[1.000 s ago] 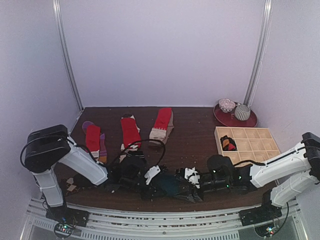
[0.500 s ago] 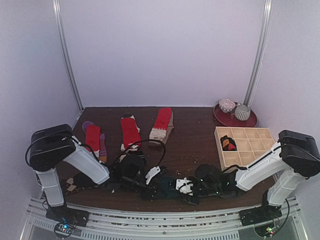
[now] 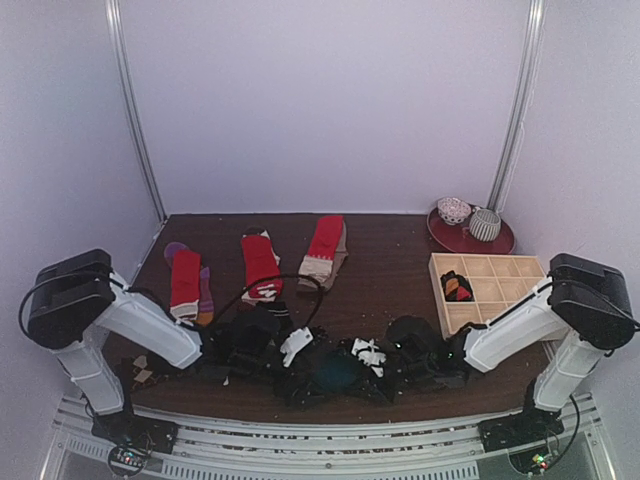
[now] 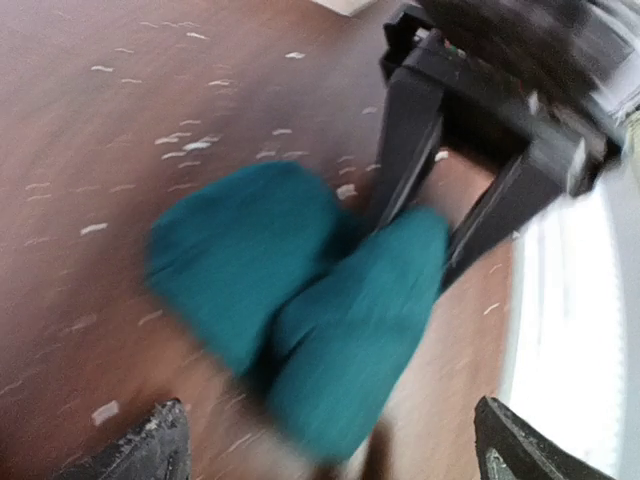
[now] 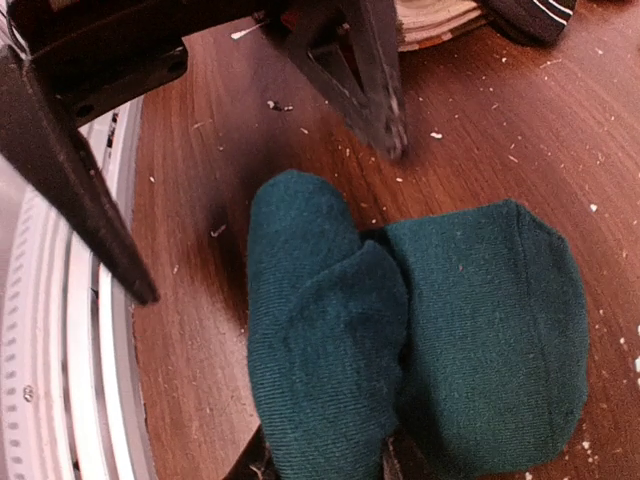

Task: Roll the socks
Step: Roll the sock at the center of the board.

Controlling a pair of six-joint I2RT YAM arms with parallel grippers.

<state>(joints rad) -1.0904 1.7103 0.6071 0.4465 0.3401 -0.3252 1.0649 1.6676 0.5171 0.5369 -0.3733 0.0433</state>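
**A:** Dark brown wood is shown from above as the table (image 3: 390, 270), closed in by pale walls. What is laid on it?

**B:** Three red socks (image 3: 259, 265) are spread flat at the back left. A teal sock (image 3: 335, 368) is bunched near the front edge, between the left gripper (image 3: 312, 360) and the right gripper (image 3: 352, 365). At the right, a wooden tray (image 3: 437, 290) and a red plate (image 3: 450, 238) are placed.

**A:** And what is given by the left wrist camera?

**B:** The picture is blurred. The teal sock (image 4: 250, 270) is seen folded into two lobes on the wood. The left gripper's own fingertips (image 4: 160, 445) are held wide apart, and nothing is grasped by them. One lobe is caught between the fingers of the right gripper (image 4: 415, 245).

**A:** Is this confirmed by the right wrist camera?

**B:** Yes. The teal sock (image 5: 420, 330) is pinched at the bottom edge, where the right gripper's fingers are mostly hidden under it. The left gripper (image 5: 270, 222) is spread open behind the sock and is not closed on it.
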